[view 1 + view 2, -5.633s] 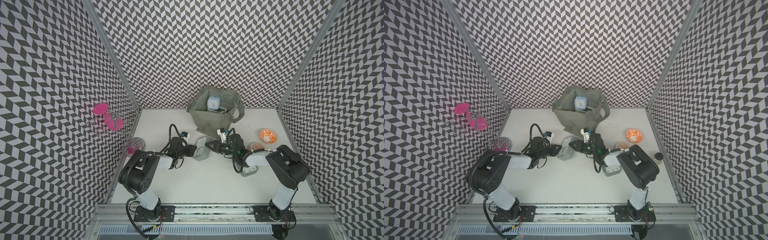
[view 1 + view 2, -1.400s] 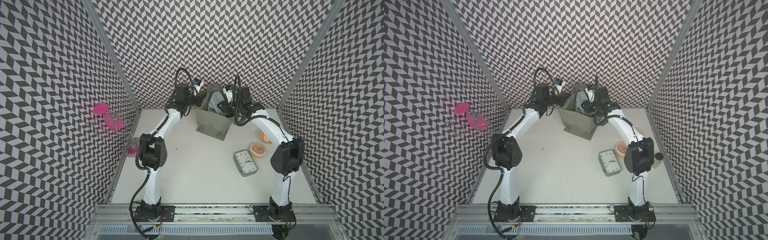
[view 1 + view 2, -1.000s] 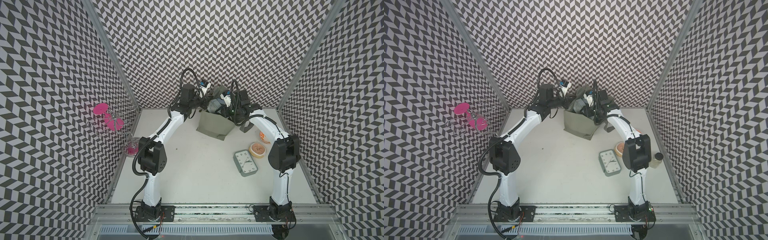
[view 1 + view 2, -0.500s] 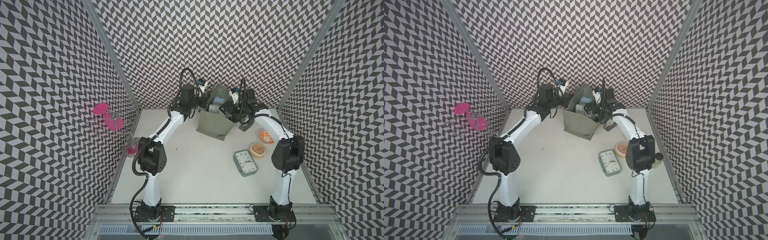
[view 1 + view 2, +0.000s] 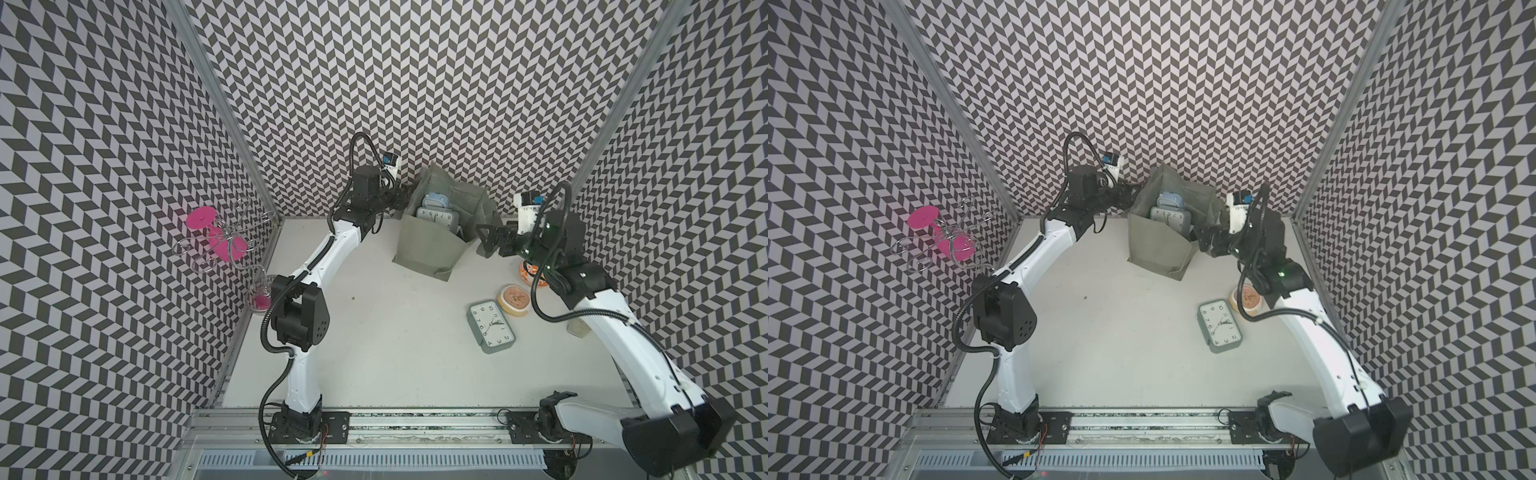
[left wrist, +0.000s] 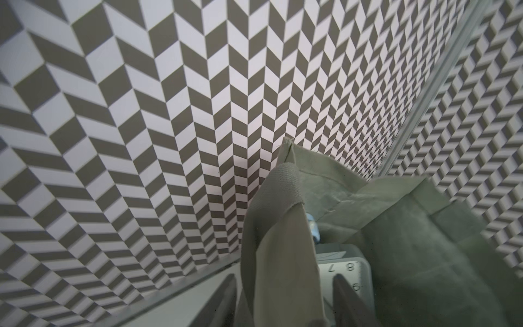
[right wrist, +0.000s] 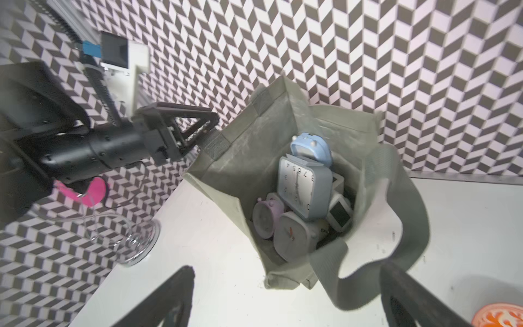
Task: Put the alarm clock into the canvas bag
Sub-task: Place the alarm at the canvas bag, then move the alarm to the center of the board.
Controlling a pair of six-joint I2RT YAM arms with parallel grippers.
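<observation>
Five clocks (image 7: 304, 186) in one canvas bag (image 5: 419, 245), one alarm clock (image 5: 491, 327) on the table (image 5: 374, 353); left hand (image 7: 209, 128), right hand (image 5: 484, 240) both spread.

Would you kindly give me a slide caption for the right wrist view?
Canvas bag stands open with several alarm clocks inside; left fingers at its rim, right fingers spread.

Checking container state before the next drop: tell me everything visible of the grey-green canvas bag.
The grey-green canvas bag is a boxy, creased fabric tote standing mouth-up at the back of the white table. Pastel plastic alarm clocks are piled inside. One same-cloth strap handle droops over its side. The left tool straddles the cloth at the opposite rim, jaws apart.
</observation>
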